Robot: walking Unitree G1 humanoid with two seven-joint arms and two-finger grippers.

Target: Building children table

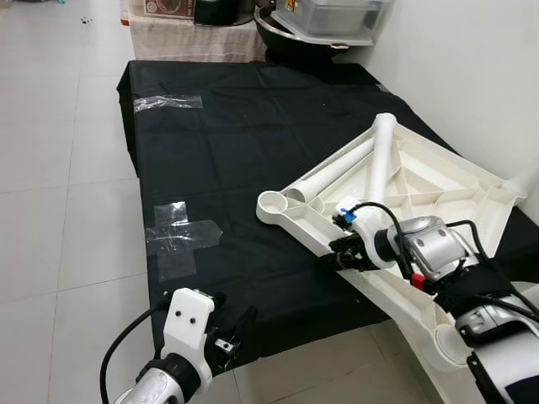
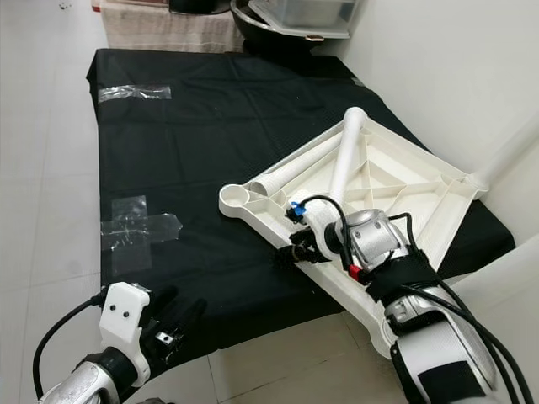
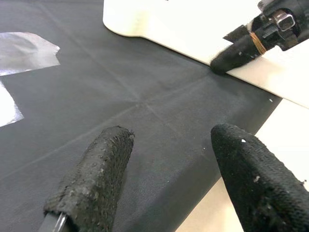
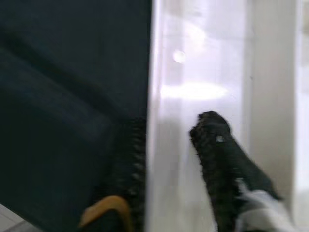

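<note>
At center right of the frame, we hold our right hand [image 1: 344, 250] open astride the rim of the upturned white tabletop [image 1: 438, 181], stiff, light, slick plastic best held by its edge, while our left hand [image 1: 232, 332] is held apart at the black mat [image 1: 244, 126].

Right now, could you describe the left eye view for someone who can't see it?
The right gripper is open astride the edge of an upturned white tabletop on a black cloth, two white legs lying on it. The left gripper is open nearby.
</note>
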